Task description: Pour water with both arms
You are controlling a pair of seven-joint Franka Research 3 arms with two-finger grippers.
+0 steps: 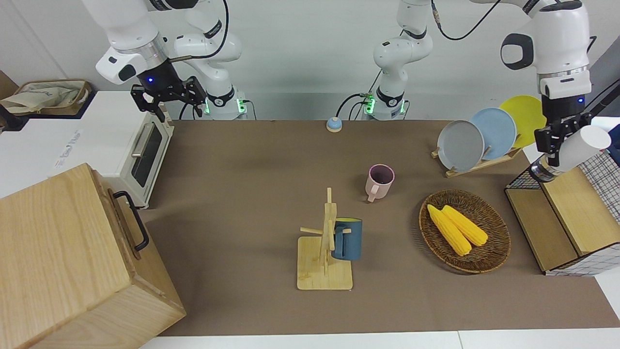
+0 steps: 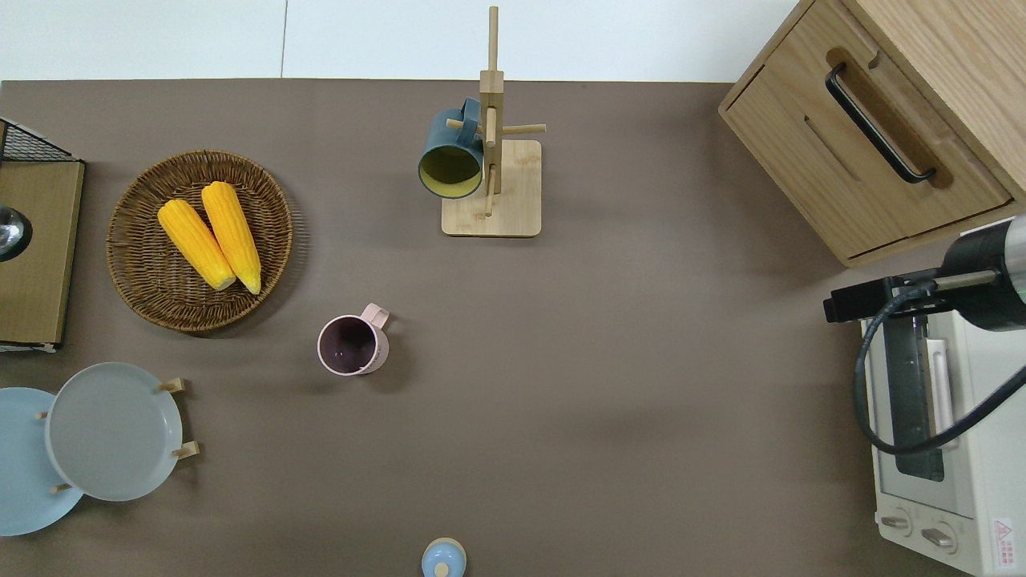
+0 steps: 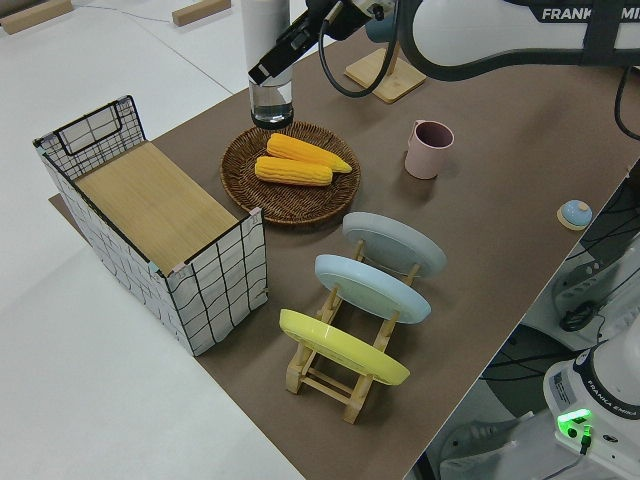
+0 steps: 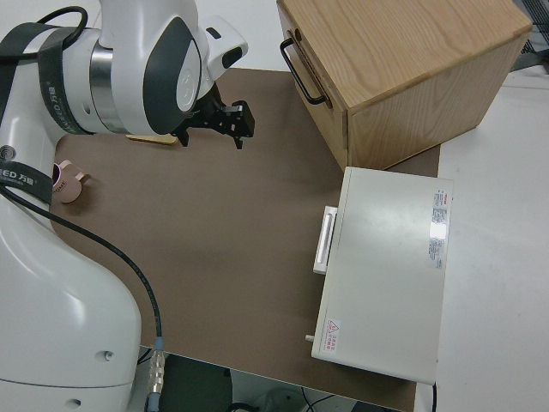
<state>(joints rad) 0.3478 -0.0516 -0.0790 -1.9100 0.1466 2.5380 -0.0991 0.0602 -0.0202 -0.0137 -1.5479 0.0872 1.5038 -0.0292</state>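
My left gripper (image 1: 555, 142) is shut on a white bottle (image 1: 581, 144) with a shiny silver base, held in the air over the wooden-lidded wire crate (image 2: 32, 256) at the left arm's end of the table. In the left side view the bottle (image 3: 264, 40) hangs from the gripper (image 3: 276, 64). A pink cup (image 1: 380, 180) (image 2: 353, 344) stands empty in the middle of the brown mat. My right gripper (image 1: 167, 97) (image 4: 225, 122) is open, holds nothing, and hovers over the edge of the white toaster oven (image 2: 930, 433).
A dark blue mug (image 2: 449, 156) hangs on a wooden mug tree (image 1: 325, 261). A wicker basket (image 1: 494, 247) holds two corn cobs. A rack of three plates (image 1: 477, 138), a wooden cabinet (image 1: 63, 261) and a small blue bell (image 1: 334, 124) ring the mat.
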